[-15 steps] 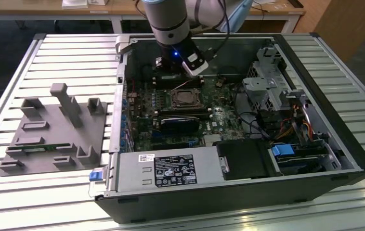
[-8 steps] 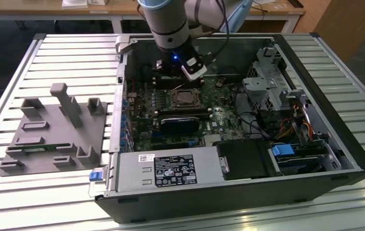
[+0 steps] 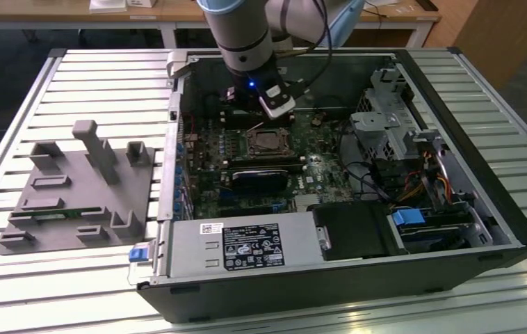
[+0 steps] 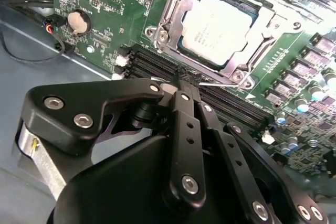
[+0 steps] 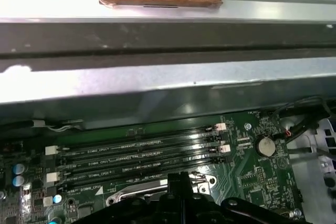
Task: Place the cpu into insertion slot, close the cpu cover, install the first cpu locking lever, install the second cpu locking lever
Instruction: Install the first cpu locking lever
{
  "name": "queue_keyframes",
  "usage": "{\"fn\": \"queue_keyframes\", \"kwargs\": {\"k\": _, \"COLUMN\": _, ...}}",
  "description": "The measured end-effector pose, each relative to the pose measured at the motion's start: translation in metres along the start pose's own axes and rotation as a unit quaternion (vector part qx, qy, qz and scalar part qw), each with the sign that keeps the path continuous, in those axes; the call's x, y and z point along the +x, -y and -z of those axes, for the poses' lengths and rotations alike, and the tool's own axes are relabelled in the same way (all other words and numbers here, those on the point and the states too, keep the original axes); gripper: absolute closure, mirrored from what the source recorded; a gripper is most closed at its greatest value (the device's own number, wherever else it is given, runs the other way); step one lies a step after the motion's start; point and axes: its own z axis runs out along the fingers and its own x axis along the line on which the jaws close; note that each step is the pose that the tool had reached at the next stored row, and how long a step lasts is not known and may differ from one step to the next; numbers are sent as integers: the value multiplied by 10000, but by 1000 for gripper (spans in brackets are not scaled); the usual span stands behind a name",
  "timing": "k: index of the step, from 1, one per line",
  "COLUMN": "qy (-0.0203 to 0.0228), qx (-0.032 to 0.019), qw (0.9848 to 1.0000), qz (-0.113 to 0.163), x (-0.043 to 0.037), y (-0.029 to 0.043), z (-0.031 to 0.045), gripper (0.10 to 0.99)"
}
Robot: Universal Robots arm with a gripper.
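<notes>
The cpu point(image 4: 218, 24), a silver-grey square chip, lies in the insertion slot point(image 3: 265, 132) on the green board inside the open computer case. The cpu cover point(image 4: 170, 11), a silvery frame plate, lies down flat around the chip. My gripper point(image 4: 186, 75) is shut, its black fingertips pressed together just off the socket's edge beside the memory slots. A thin metal lever wire point(image 4: 212, 83) runs along that edge right at the tips; whether they hold it is unclear. In the exterior view the gripper point(image 3: 268, 111) hangs just behind the socket. Its tip point(image 5: 181, 179) also shows in the first wrist view.
A black heatsink block point(image 3: 258, 179) sits in front of the socket, with the power supply point(image 3: 240, 243) nearer still. A drive cage and cables point(image 3: 388, 125) fill the exterior view's right. Long memory slots point(image 5: 136, 153) and the case wall point(image 5: 157, 85) lie beyond the tips. A grey fixture point(image 3: 78, 188) stands outside the case.
</notes>
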Motion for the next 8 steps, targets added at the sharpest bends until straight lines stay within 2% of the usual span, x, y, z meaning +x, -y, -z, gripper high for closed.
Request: {"fn": "queue_keyframes", "kwargs": {"k": 8, "qy": 37, "qx": 31, "qw": 9999, "qz": -134, "x": 20, "y": -76, "z": -42, "gripper": 980}}
